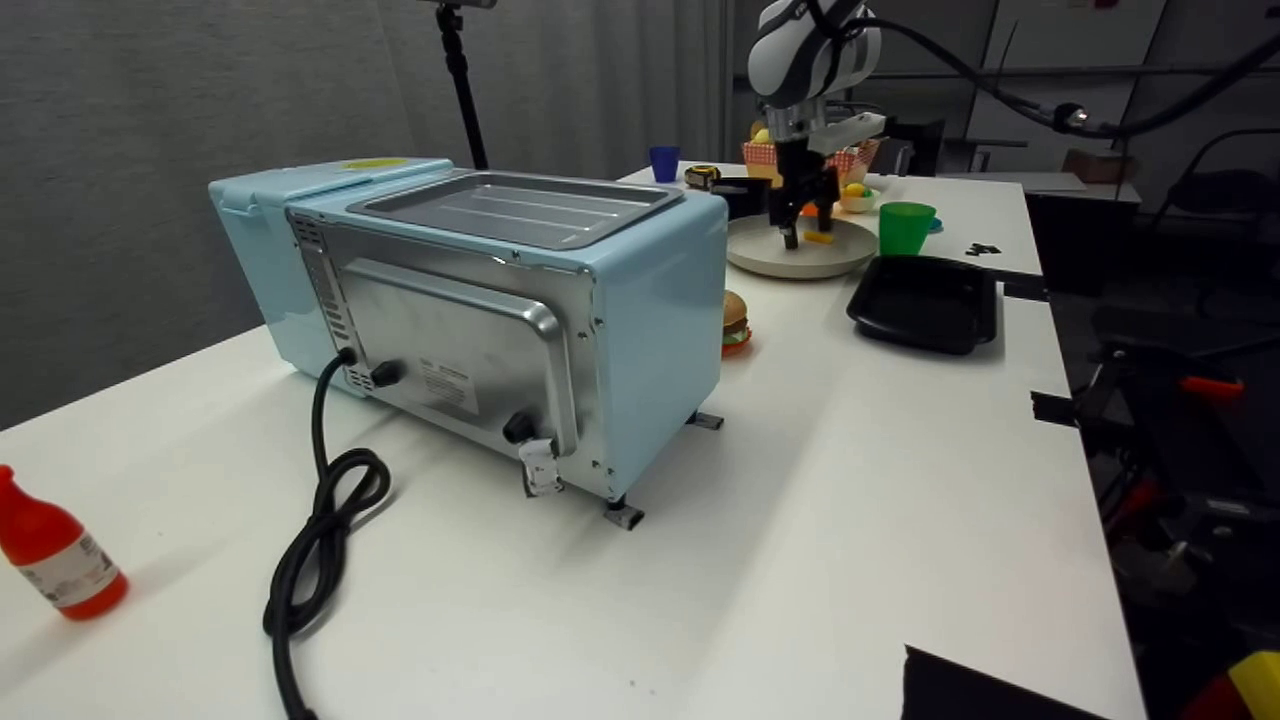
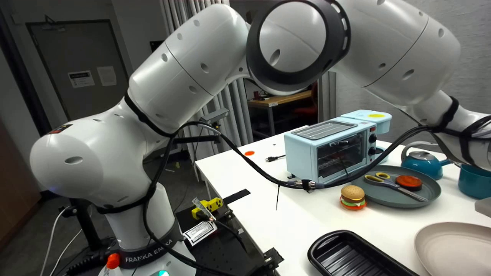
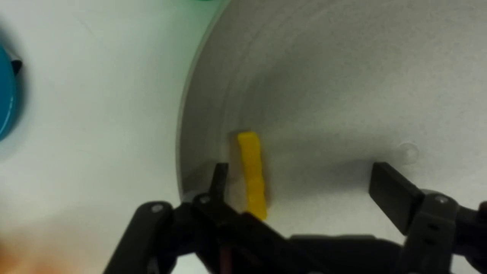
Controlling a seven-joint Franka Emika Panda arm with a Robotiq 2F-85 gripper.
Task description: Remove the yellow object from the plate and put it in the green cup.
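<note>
The yellow object (image 3: 253, 175) is a thin yellow stick. It lies on the pale round plate (image 3: 342, 76) near its rim; the yellow object (image 1: 818, 237) and the plate (image 1: 760, 258) also show in an exterior view. My gripper (image 3: 300, 169) is open and low over the plate. The yellow object lies between the fingers, close to the left finger in the wrist view and far from the right one. The gripper (image 1: 807, 230) also shows in an exterior view. The green cup (image 1: 903, 230) stands upright beside the plate. Part of the plate (image 2: 456, 249) shows in an exterior view, without the gripper.
A black tray (image 1: 925, 310) lies beside the plate and cup. A blue round thing (image 3: 5, 95) is at the wrist view's left edge. A small bowl (image 1: 858, 200) and a basket (image 1: 760, 158) stand behind. A toy burger (image 2: 353, 197) and a toaster oven (image 2: 330, 149) stand farther along.
</note>
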